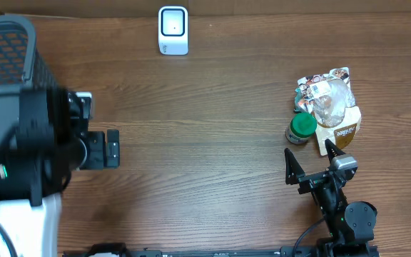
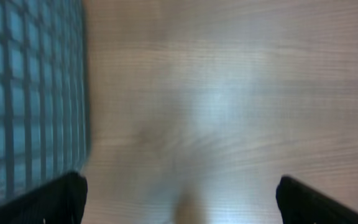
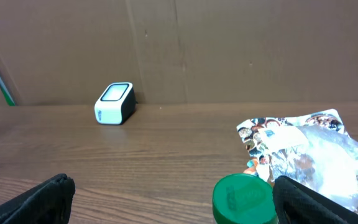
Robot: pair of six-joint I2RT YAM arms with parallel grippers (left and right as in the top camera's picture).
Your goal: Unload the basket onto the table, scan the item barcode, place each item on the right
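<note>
The white barcode scanner [image 1: 173,30] stands at the far edge of the table, and the right wrist view shows the scanner [image 3: 114,103] against the cardboard wall. On the right lie the items: a green-capped jar [image 1: 302,128] and shiny snack bags [image 1: 328,96]. My right gripper [image 1: 311,160] is open just in front of them, holding nothing. In its own view the green cap [image 3: 243,199] sits just inside the right finger, with the foil bag [image 3: 303,152] behind. My left gripper [image 1: 111,148] is open and empty over bare wood at the left.
A grey mesh basket [image 1: 9,43] fills the far left corner, and its wall [image 2: 23,93] runs down the left of the blurred left wrist view. A brown cardboard wall [image 3: 229,43] backs the table. Bare wood lies between scanner and items.
</note>
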